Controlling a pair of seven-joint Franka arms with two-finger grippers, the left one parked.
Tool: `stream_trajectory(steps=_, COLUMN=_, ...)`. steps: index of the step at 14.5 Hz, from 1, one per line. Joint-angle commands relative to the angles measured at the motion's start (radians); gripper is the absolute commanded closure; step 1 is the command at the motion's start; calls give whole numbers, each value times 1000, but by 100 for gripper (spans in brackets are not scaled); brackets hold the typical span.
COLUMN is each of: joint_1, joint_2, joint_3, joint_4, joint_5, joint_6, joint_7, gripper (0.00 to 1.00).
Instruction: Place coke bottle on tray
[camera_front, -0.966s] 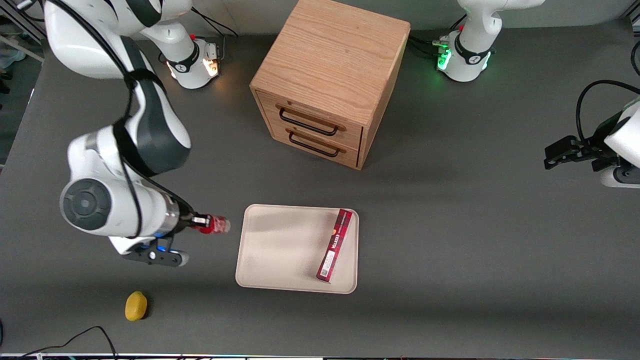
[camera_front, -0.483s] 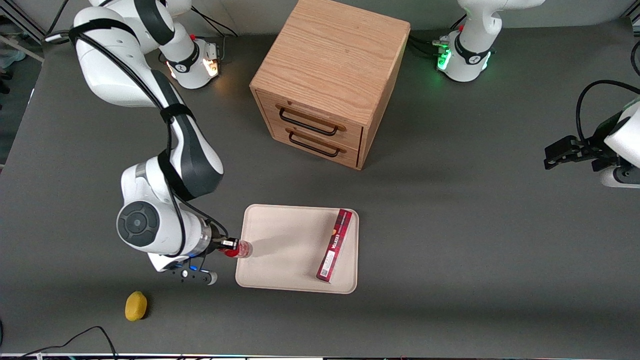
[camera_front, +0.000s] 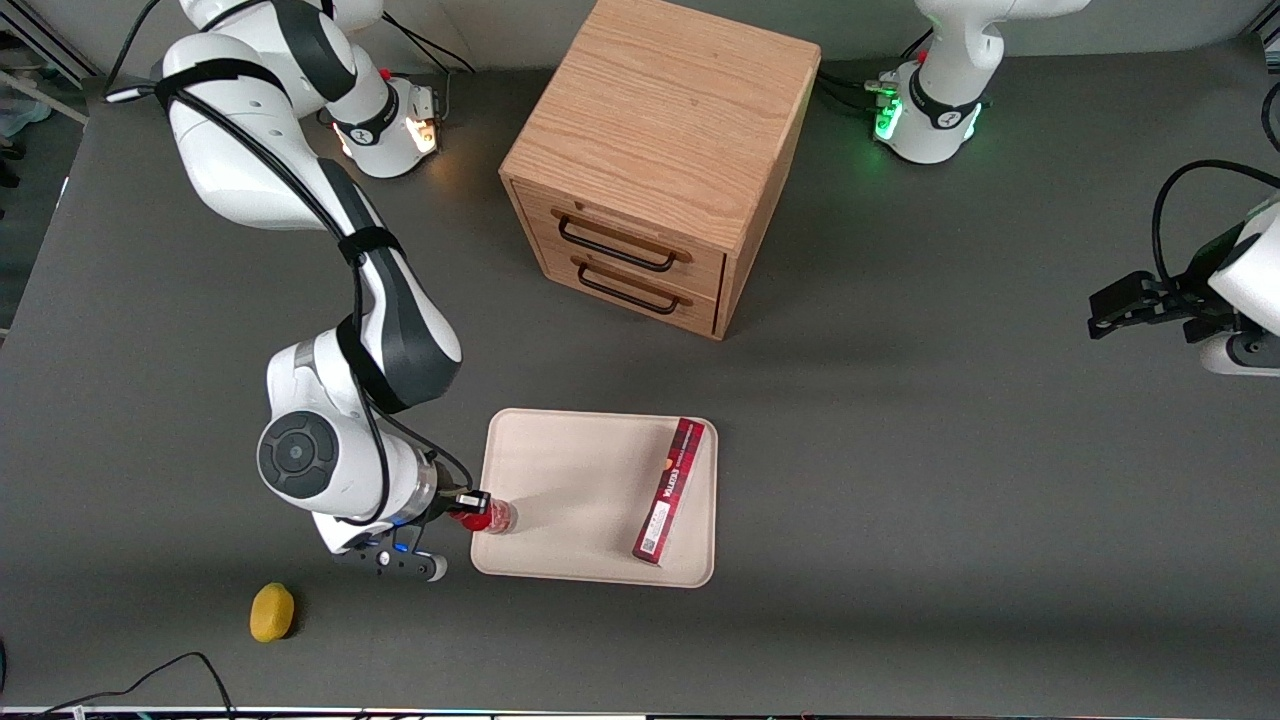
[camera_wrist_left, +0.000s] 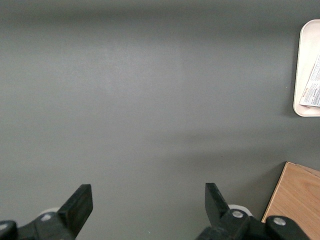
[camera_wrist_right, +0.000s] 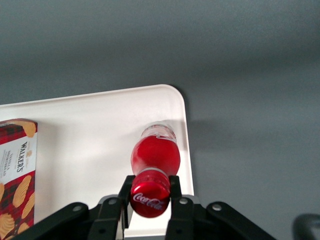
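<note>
My right gripper (camera_front: 476, 508) is shut on the red cap of the small coke bottle (camera_front: 492, 516). In the front view the bottle is over the cream tray (camera_front: 560, 480), just inside the tray's edge toward the working arm's end and near its corner nearer the front camera. In the right wrist view the gripper (camera_wrist_right: 149, 196) clamps the cap from both sides and the bottle (camera_wrist_right: 155, 155) hangs over the tray (camera_wrist_right: 95, 130) close to its rim. Whether the clear base touches the tray cannot be told.
A long flat red box (camera_front: 669, 490) lies on the tray at its edge toward the parked arm's end; it also shows in the right wrist view (camera_wrist_right: 15, 170). A wooden drawer cabinet (camera_front: 655, 160) stands farther from the front camera. A yellow lemon-like object (camera_front: 271, 612) lies near the front table edge.
My gripper has carried the bottle from beside the tray to over the tray's edge, moving toward the tray and nearer the front camera, and it has kept its hold on the cap.
</note>
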Motion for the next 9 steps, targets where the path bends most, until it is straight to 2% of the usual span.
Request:
stream_trajectory(steps=1, joint_1=16, joint_2=33, joint_3=-11, joint_4=47, joint_5=-31, joint_6=12, joint_7=29, gripper=100)
stream_trajectory(steps=2, joint_1=16, joint_2=33, joint_3=-11, joint_4=46, joint_5=-31, joint_6=13, joint_7=29, gripper=100)
stream_trajectory(steps=3, joint_1=16, joint_2=33, joint_3=-11, joint_4=44, joint_5=-31, joint_6=13, joint_7=29, gripper=92)
stream_trajectory(steps=4, joint_1=16, joint_2=33, joint_3=-11, joint_4=43, joint_5=-32, joint_6=13, joint_7=35, gripper=74)
stream_trajectory(steps=5, joint_1=16, joint_2=33, joint_3=-11, joint_4=43, joint_5=-32, joint_6=13, joint_7=38, gripper=27)
stream_trajectory(steps=6, joint_1=16, joint_2=32, joint_3=-11, joint_4=41, joint_5=-35, joint_6=13, joint_7=38, gripper=0)
stream_trajectory(steps=9, joint_1=-9, joint_2=-25, joint_3=3, joint_4=-7, joint_5=-34, joint_6=-9, joint_7=80, gripper=0)
